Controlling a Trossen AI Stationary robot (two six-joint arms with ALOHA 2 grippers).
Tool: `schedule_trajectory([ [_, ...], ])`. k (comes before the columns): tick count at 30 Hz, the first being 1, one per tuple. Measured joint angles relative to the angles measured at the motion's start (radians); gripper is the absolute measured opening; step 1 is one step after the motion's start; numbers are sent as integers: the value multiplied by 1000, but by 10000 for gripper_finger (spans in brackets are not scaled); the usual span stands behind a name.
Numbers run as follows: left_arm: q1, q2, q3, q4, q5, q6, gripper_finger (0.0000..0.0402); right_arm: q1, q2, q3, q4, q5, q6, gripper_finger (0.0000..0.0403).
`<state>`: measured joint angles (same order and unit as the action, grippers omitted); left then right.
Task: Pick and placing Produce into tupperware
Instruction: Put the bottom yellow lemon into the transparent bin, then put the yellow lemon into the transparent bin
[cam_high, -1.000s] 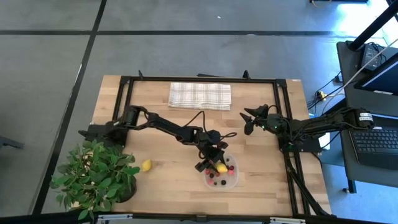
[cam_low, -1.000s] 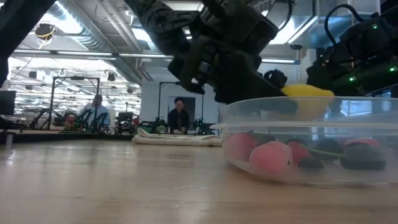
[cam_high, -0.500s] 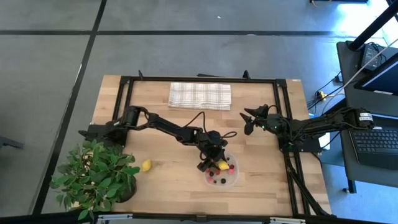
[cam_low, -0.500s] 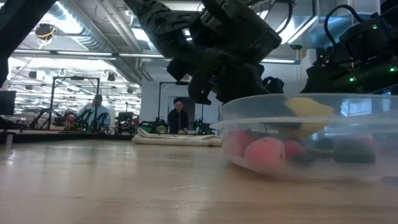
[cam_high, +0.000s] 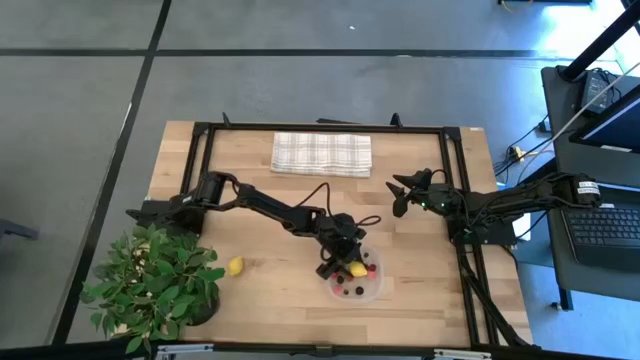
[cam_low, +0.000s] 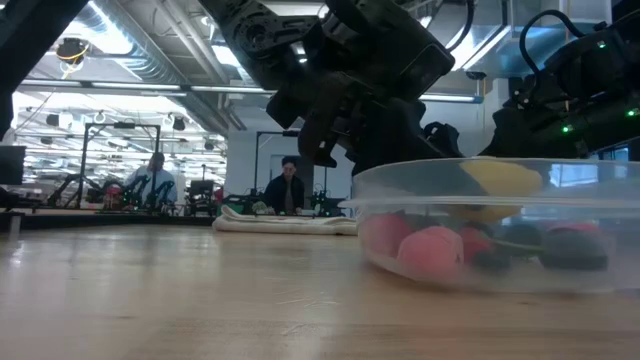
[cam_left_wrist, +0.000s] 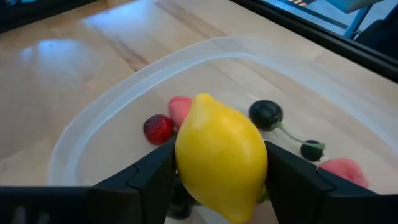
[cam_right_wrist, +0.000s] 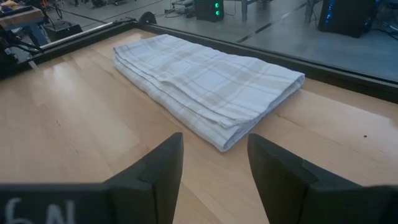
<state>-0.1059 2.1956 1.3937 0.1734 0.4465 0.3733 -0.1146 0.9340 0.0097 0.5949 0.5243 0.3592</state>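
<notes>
The clear tupperware (cam_high: 370, 291) sits near the table's near edge, right of centre, with red and dark berries (cam_left_wrist: 266, 115) lying on its floor. My left gripper (cam_high: 340, 262) reaches over its left rim, shut on a yellow lemon (cam_left_wrist: 221, 155) that sits below rim level in the low view (cam_low: 500, 180). A second lemon (cam_high: 235, 266) lies on the bare wood to the left. My right gripper (cam_high: 400, 195) waits open over the table's right part, facing the folded cloth. My left gripper pinches the lemon across its middle (cam_left_wrist: 186, 168), one finger (cam_left_wrist: 149, 180) on each flank. The fingers slant down from the table's left into the tupperware. Whether the lemon rests on the berries or hangs clear of them cannot be told.
A folded checked cloth (cam_high: 321, 154) lies at the far edge. A leafy potted plant (cam_high: 155, 285) fills the near left corner. A black frame (cam_high: 320, 129) runs around the table. Bare wood lies between the plant and the tupperware. People stand in the room beyond.
My left gripper has gone down, carrying the lemon from above the tupperware's rim to below it, inside the container. It has stayed shut on the lemon.
</notes>
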Motion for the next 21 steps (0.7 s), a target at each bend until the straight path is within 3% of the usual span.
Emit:
schedule_trajectory([
  [10, -22, 0, 0, 0, -8, 3, 264, 0, 0, 0, 0, 0, 0, 182],
  [21, -21, -79, 35, -48, -71, -4, 268, 0, 0, 0, -5, 0, 0, 182],
])
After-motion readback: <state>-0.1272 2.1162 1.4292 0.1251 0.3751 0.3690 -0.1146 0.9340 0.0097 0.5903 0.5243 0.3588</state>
